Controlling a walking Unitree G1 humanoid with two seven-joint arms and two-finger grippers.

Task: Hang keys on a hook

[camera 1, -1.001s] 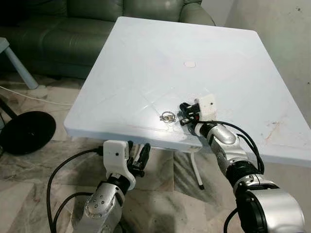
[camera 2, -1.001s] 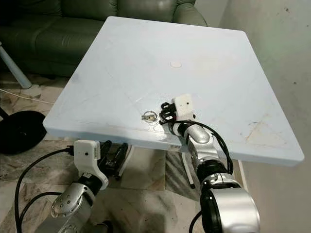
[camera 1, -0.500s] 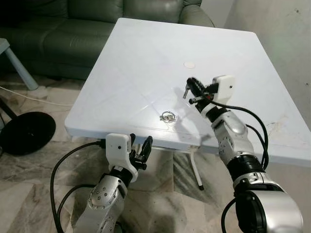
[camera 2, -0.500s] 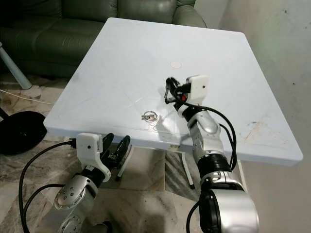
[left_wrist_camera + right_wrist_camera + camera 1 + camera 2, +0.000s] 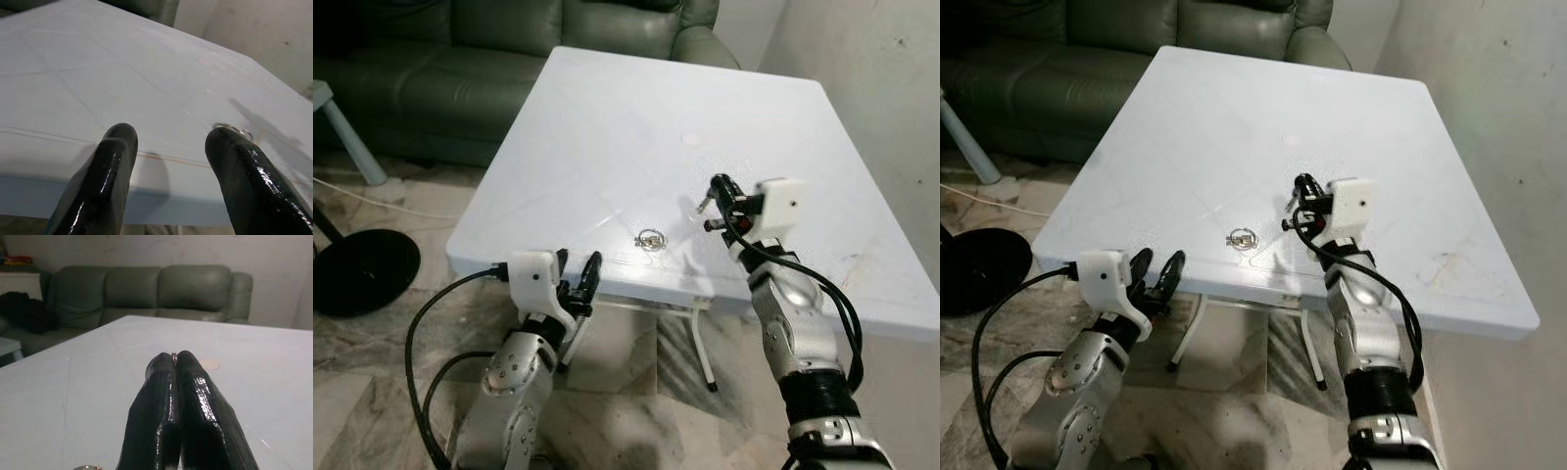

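**Ring on the table, a pinch in the air**

Here we are at the white table (image 5: 607, 127). The key ring (image 5: 651, 238) lies flat near the front edge, well short of the sofa (image 5: 460, 59) behind. It looks like a small, light, stiff bunch of metal, hard and slick against our smooth black pads. We judge it likely to skate across the plastic if nudged. Our best hold looks like the loop itself, pinched across its wire where it lifts off the surface, so the ring hangs free for a hook.

The right gripper (image 5: 712, 203) hangs above the table, beside and beyond the ring, its two fingers pressed tight together. The left gripper (image 5: 1157, 264) sits low at the near table edge, fingers spread wide with nothing between them.

Now the views part company. From the head, the right fingertips show a small silver piece of metal sticking out. The right wrist camera gives us less: a thin metal sliver (image 5: 173, 356) is nipped right at the tips. We cannot tell whether it is a key, a loop or something else. The left wrist camera looks level across the tabletop and catches the ring peeking past one finger (image 5: 244, 171). From there it sits slightly proud of the surface, which the downward head view flattens out.
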